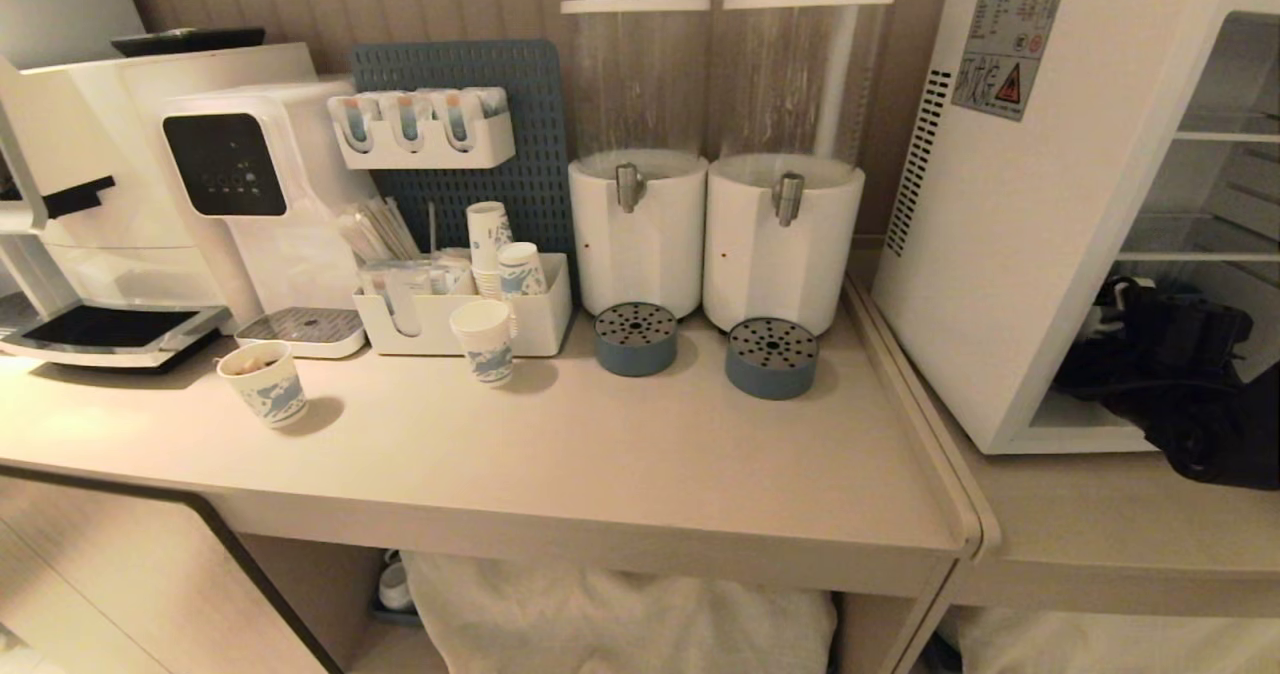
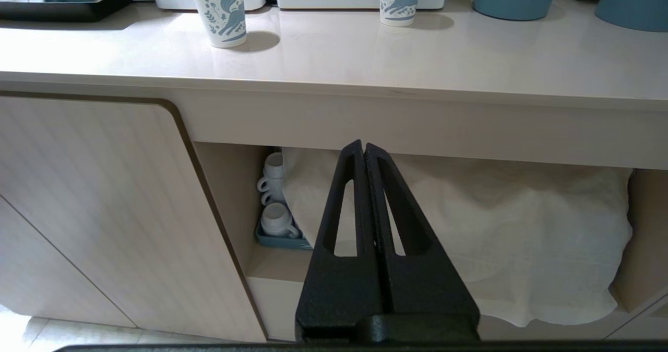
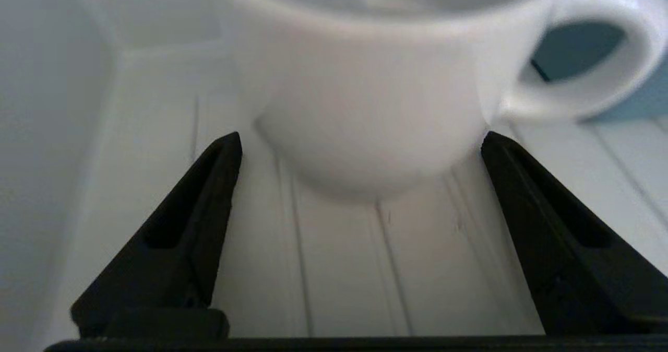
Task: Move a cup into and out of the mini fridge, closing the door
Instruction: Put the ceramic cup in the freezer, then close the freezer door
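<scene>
A: Right gripper (image 3: 360, 138) is reaching inside the mini fridge (image 1: 1010, 214); jaws are standing spread, tips flanking the cup (image 3: 376, 85) without gripping. The cup is sitting on the fridge's ribbed floor, rim cut off. From the head view the arm is hiding it.

B: Left gripper (image 2: 364, 148) is hanging below the bench (image 1: 600, 454), jaws pressed together. Paper cups (image 1: 265, 382) are standing near the dispensers (image 1: 636, 169)

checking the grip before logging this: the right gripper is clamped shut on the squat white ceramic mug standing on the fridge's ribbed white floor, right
Not quite. The right wrist view shows the right gripper open, its black fingers spread either side of the squat white ceramic mug without gripping it. The mug does stand on the ribbed white floor.
</scene>
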You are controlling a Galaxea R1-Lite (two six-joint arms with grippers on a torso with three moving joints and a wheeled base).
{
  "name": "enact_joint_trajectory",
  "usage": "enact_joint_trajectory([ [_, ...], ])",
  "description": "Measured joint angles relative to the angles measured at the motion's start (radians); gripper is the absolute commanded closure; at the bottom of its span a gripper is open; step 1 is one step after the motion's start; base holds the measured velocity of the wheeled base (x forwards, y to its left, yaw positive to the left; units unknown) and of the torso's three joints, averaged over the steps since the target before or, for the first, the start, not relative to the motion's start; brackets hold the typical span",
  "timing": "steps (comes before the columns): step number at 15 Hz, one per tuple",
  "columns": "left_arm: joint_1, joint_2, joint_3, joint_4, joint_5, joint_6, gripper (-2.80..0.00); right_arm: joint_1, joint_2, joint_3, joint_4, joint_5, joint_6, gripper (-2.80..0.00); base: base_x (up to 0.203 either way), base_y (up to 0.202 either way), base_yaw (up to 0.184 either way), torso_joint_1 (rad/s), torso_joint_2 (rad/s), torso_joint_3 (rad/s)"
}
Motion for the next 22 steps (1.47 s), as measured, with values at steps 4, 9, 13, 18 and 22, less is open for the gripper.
enact_joint_trajectory([
  [4,0.0,0.0,0.0,0.0,0.0,0.0,0.0,0.0,-0.073,0.075,0.013,0.031,0.002,-2.8,0.0,0.0,0.0,0.0,0.0,0.0],
  [9,0.0,0.0,0.0,0.0,0.0,0.0,0.0,-0.001,-0.154,0.151,0.013,0.035,0.007,-2.8,0.0,0.0,0.0,0.0,0.0,0.0],
  [13,0.0,0.0,0.0,0.0,-0.001,0.0,0.0,-0.003,-0.237,0.233,0.013,0.067,0.027,-2.8,0.0,0.0,0.0,0.0,0.0,0.0],
  [18,0.0,0.0,0.0,0.0,0.0,0.0,0.0,-0.011,-0.323,0.306,0.008,0.106,0.048,-2.8,0.0,0.0,0.0,0.0,0.0,0.0],
  [22,0.0,0.0,0.0,0.0,-0.001,0.0,0.0,-0.019,-0.427,0.378,0.011,0.142,0.056,0.0,0.0,0.0,0.0,0.0,0.0,0.0],
])
